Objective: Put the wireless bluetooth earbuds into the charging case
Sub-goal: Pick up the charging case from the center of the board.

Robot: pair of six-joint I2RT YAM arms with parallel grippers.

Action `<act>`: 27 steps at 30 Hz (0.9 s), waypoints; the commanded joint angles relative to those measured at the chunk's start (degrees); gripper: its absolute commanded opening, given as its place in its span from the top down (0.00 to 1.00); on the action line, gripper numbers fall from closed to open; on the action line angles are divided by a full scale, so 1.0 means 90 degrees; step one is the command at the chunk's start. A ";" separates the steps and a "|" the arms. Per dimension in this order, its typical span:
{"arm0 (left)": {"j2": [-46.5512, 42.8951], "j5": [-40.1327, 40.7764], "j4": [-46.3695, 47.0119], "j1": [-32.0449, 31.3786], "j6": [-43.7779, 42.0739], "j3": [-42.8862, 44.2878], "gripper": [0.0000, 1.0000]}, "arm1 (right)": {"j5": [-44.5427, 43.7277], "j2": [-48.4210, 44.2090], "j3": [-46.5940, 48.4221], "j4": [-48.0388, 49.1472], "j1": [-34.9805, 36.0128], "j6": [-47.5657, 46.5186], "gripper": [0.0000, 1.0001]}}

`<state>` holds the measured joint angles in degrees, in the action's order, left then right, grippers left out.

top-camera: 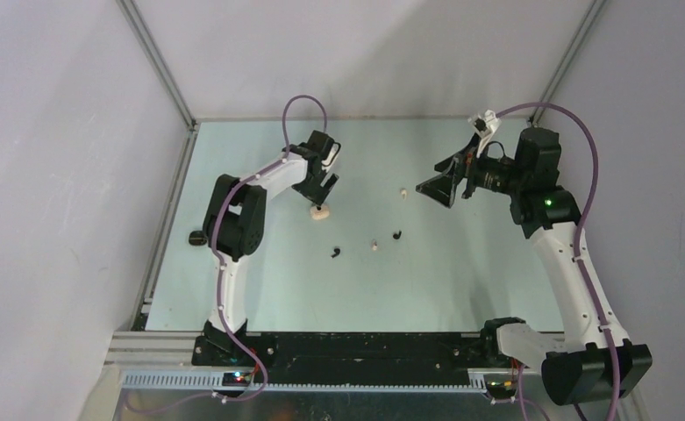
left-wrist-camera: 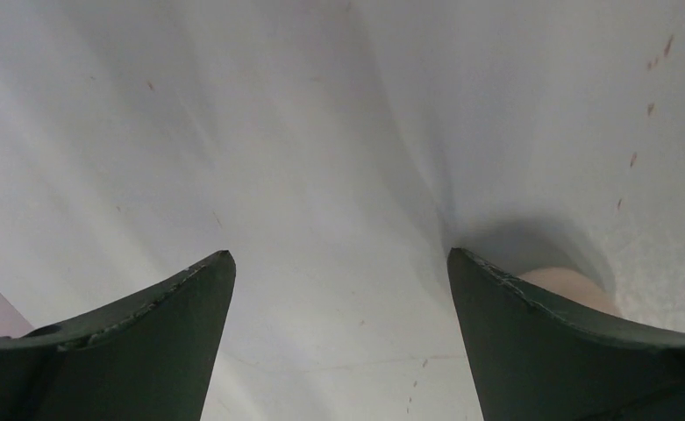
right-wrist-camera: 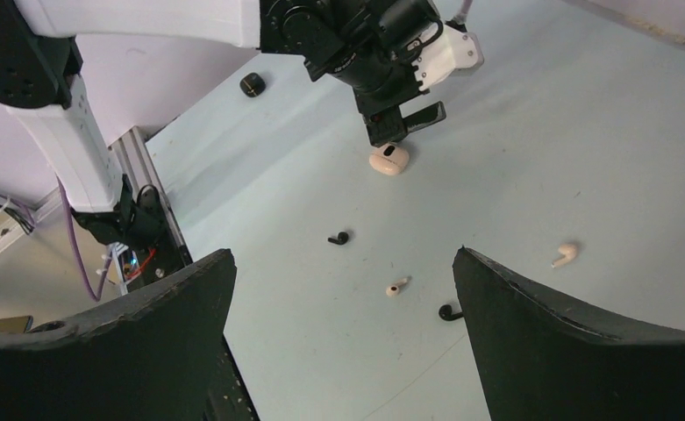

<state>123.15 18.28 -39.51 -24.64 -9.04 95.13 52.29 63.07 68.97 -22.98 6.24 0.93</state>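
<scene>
The cream charging case (top-camera: 320, 211) lies on the pale table, a dark hollow showing on its top (right-wrist-camera: 389, 159). My left gripper (top-camera: 320, 196) hangs open just above it; in the left wrist view only the case's edge (left-wrist-camera: 570, 284) peeks out behind the right finger, and nothing lies between the fingertips of the gripper (left-wrist-camera: 338, 260). The earbuds lie loose: two black ones (top-camera: 335, 253) (top-camera: 397, 234) and two cream ones (top-camera: 374, 246) (top-camera: 403, 193). My right gripper (top-camera: 431, 181) is open and raised to their right, looking down on them (right-wrist-camera: 343, 256).
A small black round object (top-camera: 197, 238) sits by the table's left edge, also in the right wrist view (right-wrist-camera: 252, 84). Grey walls and aluminium rails (top-camera: 159, 250) enclose the table. The left arm's elbow (top-camera: 233, 215) rises over the left part.
</scene>
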 commanded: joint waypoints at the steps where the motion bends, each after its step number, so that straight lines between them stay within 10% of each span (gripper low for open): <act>1: -0.0433 -0.0159 -0.0013 -0.0078 -0.0238 -0.0258 0.01 | 0.0163 -0.0213 -0.0151 0.0243 -0.0011 -0.0299 0.00; 27: -0.1593 -0.1133 0.0049 -0.0243 -0.0589 -0.1397 0.01 | 0.0195 0.0157 -0.0232 0.0249 -0.0012 -0.0316 0.00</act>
<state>111.53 9.32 -39.94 -26.24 -13.54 83.13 53.43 64.42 66.72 -22.44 6.24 -1.34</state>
